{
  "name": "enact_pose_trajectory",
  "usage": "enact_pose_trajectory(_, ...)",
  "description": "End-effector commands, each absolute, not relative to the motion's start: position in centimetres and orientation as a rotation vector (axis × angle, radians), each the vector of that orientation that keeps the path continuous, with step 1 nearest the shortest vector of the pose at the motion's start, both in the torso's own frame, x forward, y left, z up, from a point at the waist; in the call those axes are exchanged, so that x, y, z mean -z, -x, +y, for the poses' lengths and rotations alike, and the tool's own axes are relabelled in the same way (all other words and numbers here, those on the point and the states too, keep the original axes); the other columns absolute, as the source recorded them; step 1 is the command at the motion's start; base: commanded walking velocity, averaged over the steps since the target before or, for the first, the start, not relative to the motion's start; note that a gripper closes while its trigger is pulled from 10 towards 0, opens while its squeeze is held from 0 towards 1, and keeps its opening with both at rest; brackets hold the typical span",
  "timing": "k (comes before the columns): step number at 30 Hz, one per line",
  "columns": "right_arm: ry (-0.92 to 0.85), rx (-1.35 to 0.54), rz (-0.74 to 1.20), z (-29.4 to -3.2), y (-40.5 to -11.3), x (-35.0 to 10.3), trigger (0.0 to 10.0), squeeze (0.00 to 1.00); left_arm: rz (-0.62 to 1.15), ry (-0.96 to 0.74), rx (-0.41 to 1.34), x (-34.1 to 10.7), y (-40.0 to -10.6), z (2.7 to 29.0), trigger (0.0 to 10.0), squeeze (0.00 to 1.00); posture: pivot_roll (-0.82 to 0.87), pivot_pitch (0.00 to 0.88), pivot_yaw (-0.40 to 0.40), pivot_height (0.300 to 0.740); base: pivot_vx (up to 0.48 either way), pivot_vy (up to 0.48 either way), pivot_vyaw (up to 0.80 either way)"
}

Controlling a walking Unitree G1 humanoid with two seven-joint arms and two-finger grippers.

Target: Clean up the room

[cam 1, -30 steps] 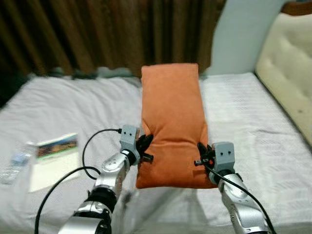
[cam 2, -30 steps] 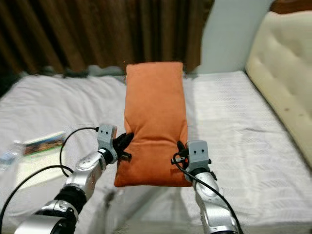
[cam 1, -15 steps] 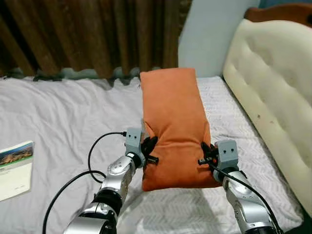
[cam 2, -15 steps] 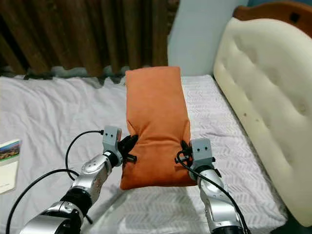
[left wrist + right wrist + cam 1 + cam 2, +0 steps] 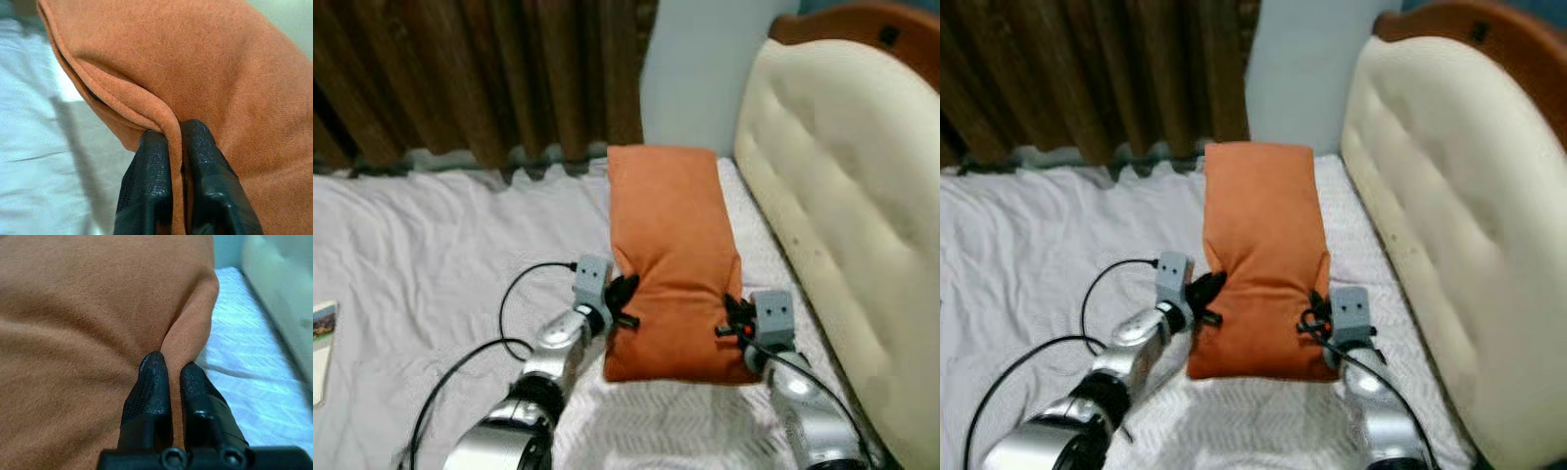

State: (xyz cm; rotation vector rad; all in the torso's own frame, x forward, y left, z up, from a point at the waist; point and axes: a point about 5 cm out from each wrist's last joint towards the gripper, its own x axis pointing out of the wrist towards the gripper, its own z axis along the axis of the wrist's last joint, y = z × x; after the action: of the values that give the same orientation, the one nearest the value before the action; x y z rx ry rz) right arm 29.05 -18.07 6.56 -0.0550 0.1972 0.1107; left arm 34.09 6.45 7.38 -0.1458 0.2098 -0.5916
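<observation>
over white bedding (image 5: 431,255) beside a cream headboard (image 5: 822,176), the left gripper (image 5: 625,302) and right gripper (image 5: 732,318) each pinch 1 side of the orange pillow (image 5: 671,245), its long axis running away from them toward the curtain (image 5: 489,69).

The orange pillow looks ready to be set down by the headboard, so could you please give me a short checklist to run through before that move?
1. Left gripper pinching a fold of the orange pillow: ok.
2. Right gripper pinching the opposite edge: ok.
3. Pillow held level between both arms, not sagging to one side: ok.
4. Cream headboard close on the robot's right: ok.
5. White bedsheet beneath the pillow free of objects: cannot tell, the pillow hides it.
6. Left arm's black cable clear of the pillow: ok.
</observation>
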Motion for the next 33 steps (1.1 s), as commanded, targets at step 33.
enact_pose_trajectory(33, 0.157, -0.073, 0.27, -18.1, -27.4, -4.8, 10.0, 0.0, 0.291, 0.045, 0.769, -6.4, -33.1, 4.3, 10.0, 0.0, -0.25, 0.166, 0.042, 0.74, 0.32, -0.348, 0.0)
